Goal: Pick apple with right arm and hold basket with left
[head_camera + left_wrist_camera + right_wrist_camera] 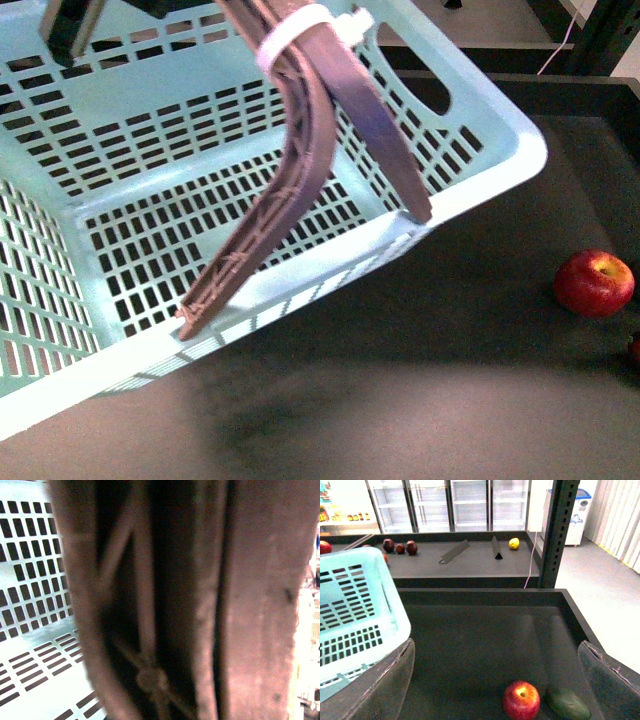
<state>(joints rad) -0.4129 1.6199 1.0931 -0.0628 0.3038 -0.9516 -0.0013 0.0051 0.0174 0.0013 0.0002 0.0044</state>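
— Dark, rimmed table (pixel 485 630) and glass-door fridges (pixel 470 502) along the back wall. What are the right fingers doing?

— The right gripper (pixel 496 647) is spread wide, and its two fingers (pixel 385 685) grip nothing. The apple (pixel 521 700) shows in the gap between them. It lies on the table and touches neither.

— Is anything crowding it?

— A dark green fruit (pixel 568 703) sits just beside it. That's likely why the jaws stand so wide: it leaves room to close round the apple alone.

— And the other hand?

— I can't see the left gripper at all. The brown ribbed handles (pixel 200 600) fill its wrist camera, so I cannot tell whether its fingers are clenched on them.

— But the basket's off the table?

— It looks so. The basket (pixel 500 170) hangs tilted with its near rim low. A white zip tie (pixel 300 35) binds the handles together, and they run up out of sight. I'd judge it's being carried from above by those handles, with the mouth kept open toward the fruit.

— Is anything in it?

— Nothing on the part of the floor that shows.

— How does it sit relative to the apple?

— Well apart. The apple is off to the robot's right on the bare table, and the basket is over on the left. The pick hasn't begun yet. The right arm needs to come down over the apple before closing.
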